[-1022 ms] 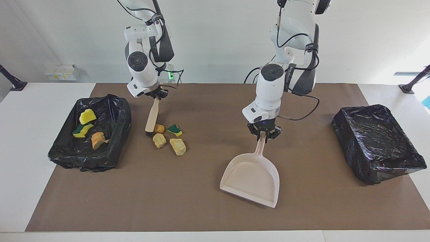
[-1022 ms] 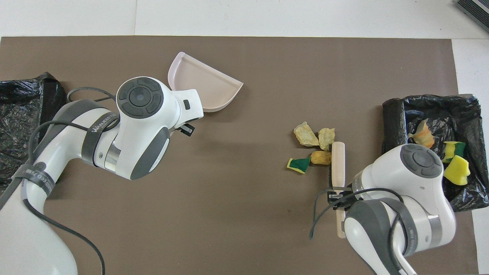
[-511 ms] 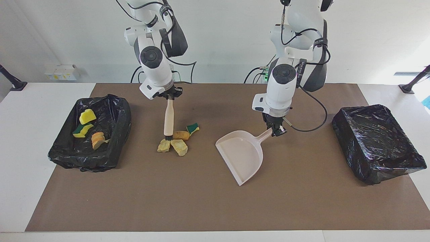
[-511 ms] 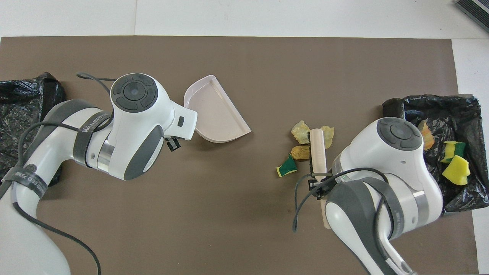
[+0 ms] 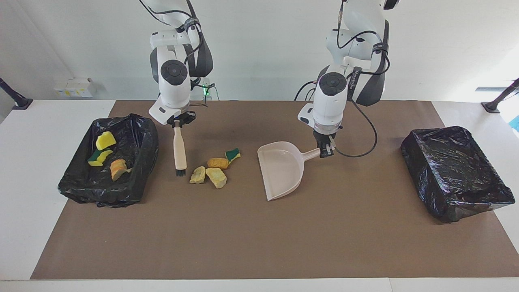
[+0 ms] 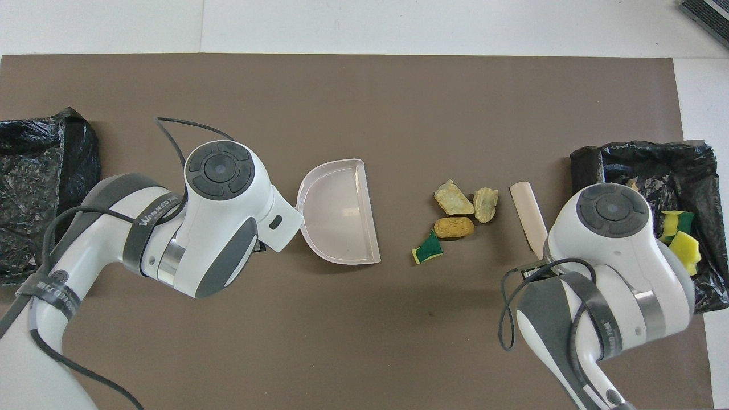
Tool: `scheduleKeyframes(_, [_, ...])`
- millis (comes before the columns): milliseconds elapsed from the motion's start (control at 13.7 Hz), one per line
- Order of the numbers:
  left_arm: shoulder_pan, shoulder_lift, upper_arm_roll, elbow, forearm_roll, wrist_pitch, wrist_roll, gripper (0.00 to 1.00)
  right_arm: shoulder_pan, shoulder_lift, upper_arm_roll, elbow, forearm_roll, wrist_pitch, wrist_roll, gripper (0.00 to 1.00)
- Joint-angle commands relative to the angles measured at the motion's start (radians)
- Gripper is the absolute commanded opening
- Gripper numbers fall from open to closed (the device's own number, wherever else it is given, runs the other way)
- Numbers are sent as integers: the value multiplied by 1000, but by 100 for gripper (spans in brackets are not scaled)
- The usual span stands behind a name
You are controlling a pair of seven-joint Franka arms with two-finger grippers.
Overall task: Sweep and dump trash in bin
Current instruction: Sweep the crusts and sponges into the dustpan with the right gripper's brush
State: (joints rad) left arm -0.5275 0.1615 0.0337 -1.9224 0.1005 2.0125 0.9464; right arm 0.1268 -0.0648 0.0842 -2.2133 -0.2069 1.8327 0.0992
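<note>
Since half a second ago we see that the right gripper has carried the brush away from the loose trash toward the right arm's end of the table, so its black bristles now hang clear of the pieces, between them and the bin there. The left gripper has swung the dustpan round, bringing its open mouth to face the pile.

We see the right gripper's fingers closed tight on the top of the brush handle; the brush slants out away from the robots, bristles down, just above the brown mat. The left gripper is clamped on the end of the dustpan handle. The dustpan's long axis runs along the table's length, handle toward the left arm's end, mouth toward the right arm's.

Four pieces of loose trash lie on the mat between brush and dustpan: a green-faced sponge piece nearest the robots, an orange foam chunk touching it, and two pale-yellow chunks just beside them, farther from the robots. Three more pieces lie inside the bin at the right arm's end. A second black-lined bin sits at the left arm's end.
</note>
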Motion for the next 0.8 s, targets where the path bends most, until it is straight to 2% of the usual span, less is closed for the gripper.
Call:
scheduleKeyframes(0, [-12, -43, 11, -66, -7, 34, 20, 0, 10, 10, 9, -28, -8, 28, -26, 0])
scheduleKeyframes(73, [-12, -43, 11, -66, -7, 35, 17, 0, 36, 26, 9, -32, 0, 48, -12, 0])
scheduleKeyframes(292, [-14, -48, 8, -107, -9, 92, -46, 0, 91, 59, 9, -34, 127, 82, 51, 0])
scheduleKeyframes(730, [-28, -59, 5, -135, -9, 126, -54, 0, 122, 74, 9, -36, 374, 151, 50, 0])
